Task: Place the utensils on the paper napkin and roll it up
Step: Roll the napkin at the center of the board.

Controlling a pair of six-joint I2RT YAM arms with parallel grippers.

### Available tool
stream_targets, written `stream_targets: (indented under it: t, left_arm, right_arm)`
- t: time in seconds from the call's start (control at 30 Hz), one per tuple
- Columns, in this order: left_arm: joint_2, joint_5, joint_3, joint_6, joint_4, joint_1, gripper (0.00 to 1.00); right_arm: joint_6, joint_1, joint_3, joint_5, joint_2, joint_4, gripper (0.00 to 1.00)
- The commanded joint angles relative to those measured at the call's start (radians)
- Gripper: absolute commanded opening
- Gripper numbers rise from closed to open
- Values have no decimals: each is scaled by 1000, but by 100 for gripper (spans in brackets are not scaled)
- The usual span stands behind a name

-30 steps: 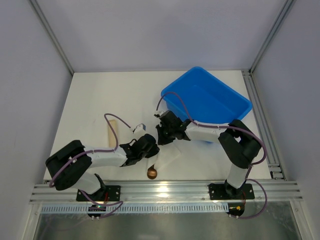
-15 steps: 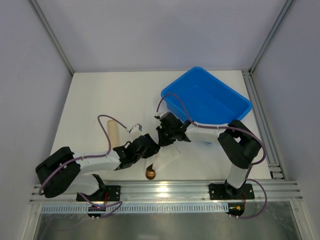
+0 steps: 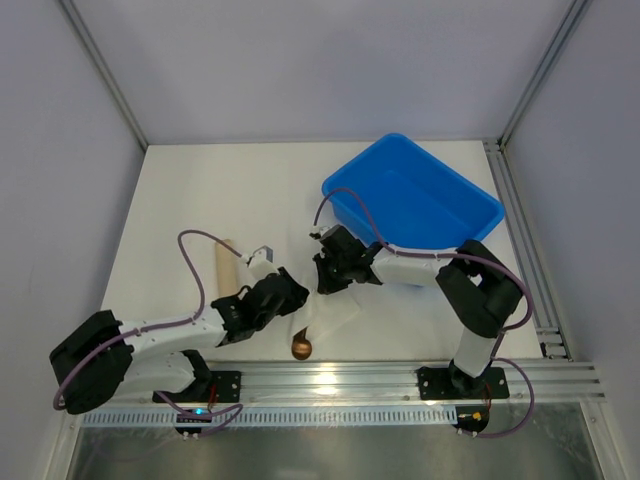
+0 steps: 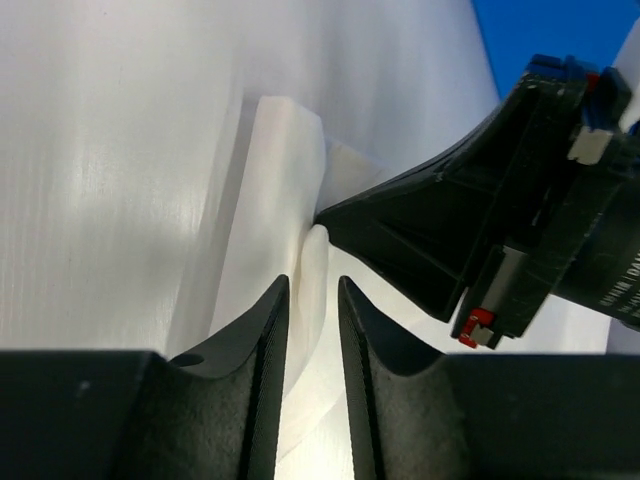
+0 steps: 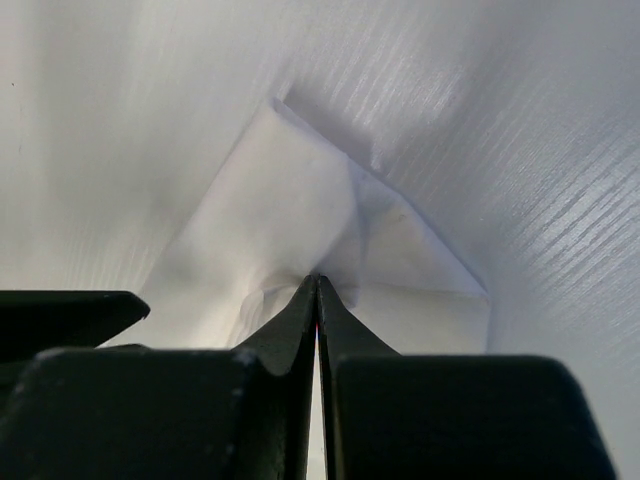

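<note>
1. Over the last second the left arm [image 3: 170, 328] drew back toward the near-left edge. The left jaws widened from almost together, then narrowed again. They stood slightly apart, with a raised fold of the paper napkin [image 5: 290, 210] in line with the gap (a grip on it could not be confirmed).
2. The right jaws stayed together, clamped on the napkin's puckered fold, a small gap away from the left jaws.
3. Judgement: the left side was re-gripping mid-roll. The napkin lay loosely folded on the surface [image 3: 220, 190] between the two arms, so the roll was not finished.
4. Only the bowl of the spoon [image 3: 303, 347] showed, protruding at the napkin's near edge. The fork was not visible.
5. The blue bin [image 3: 430, 195] stood behind the right arm, apart from the napkin. The tan cylinder [image 3: 225, 270] lay near the left wrist.
6. Obstruction: the crowded jaw tips left little room on the fold.
</note>
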State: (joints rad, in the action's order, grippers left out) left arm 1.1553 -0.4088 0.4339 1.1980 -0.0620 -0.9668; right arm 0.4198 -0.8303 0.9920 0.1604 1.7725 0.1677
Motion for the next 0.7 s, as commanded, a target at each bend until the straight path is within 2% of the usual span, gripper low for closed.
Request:
stream_targets:
  t: [0.0, 0.33, 0.67]
  left_arm:
    - [44, -27, -8, -32, -64, -3, 27]
    - [155, 18, -21, -28, -148, -3, 13]
    - [242, 64, -17, -14, -217, -3, 7]
  right_arm:
    - [-15, -7, -4, -9, -53, -2, 4]
    - [-13, -9, 2, -10, -64, 1, 4]
    - [-15, -7, 23, -15, -84, 21, 4]
